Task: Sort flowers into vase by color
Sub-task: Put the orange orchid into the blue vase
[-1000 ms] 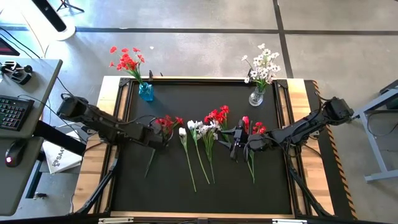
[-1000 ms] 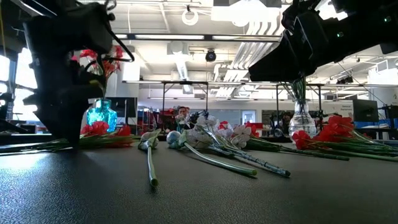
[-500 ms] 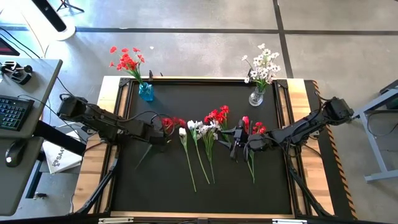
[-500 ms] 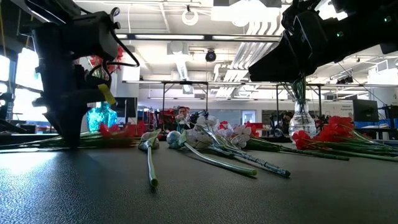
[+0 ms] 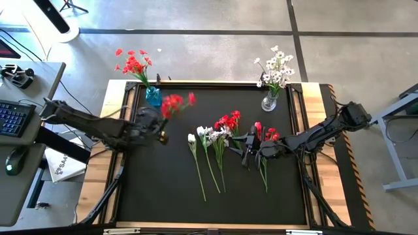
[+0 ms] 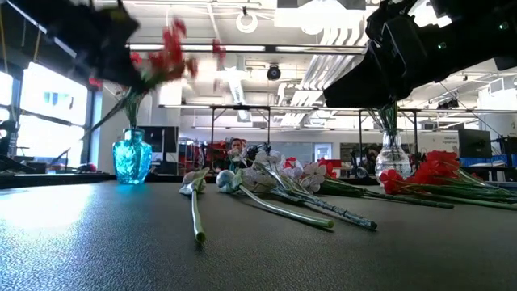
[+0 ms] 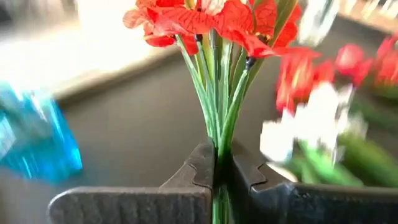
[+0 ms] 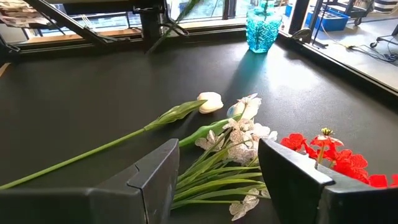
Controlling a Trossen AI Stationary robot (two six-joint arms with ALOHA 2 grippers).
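My left gripper (image 5: pixel 159 128) is shut on a red flower (image 5: pixel 176 102), held in the air near the blue vase (image 5: pixel 153 96), which has red flowers in it. In the low view the red flower (image 6: pixel 166 52) is blurred, high above the table. A clear vase (image 5: pixel 269 101) at the far right holds white flowers. White flowers (image 5: pixel 208 138) and red flowers (image 5: pixel 228 121) lie flat on the black mat. My right gripper (image 8: pixel 217 180) stands open just above the lying white flowers (image 8: pixel 239 140) and touches nothing. My left gripper pinches the red flower's bundle of thin green stems (image 7: pixel 219 146) between its two fingers, a short way below the blooms. The fingers lie across the stems. The blooms (image 7: pixel 211 22) stand up beyond the fingers. The flower is lifted clear of the table.
More red flowers (image 5: pixel 264 135) lie by my right gripper. The vases stand at the mat's far edge. The near half of the mat (image 5: pixel 163 196) is bare except for stem ends. A desk with a keyboard (image 5: pixel 12 117) stands left of the table.
My left gripper has shut on the red flower's stems, then risen and tipped upward while moving toward the far edge and the blue vase. The flower, which lay flat on the mat, is now lifted clear with its blooms uppermost.
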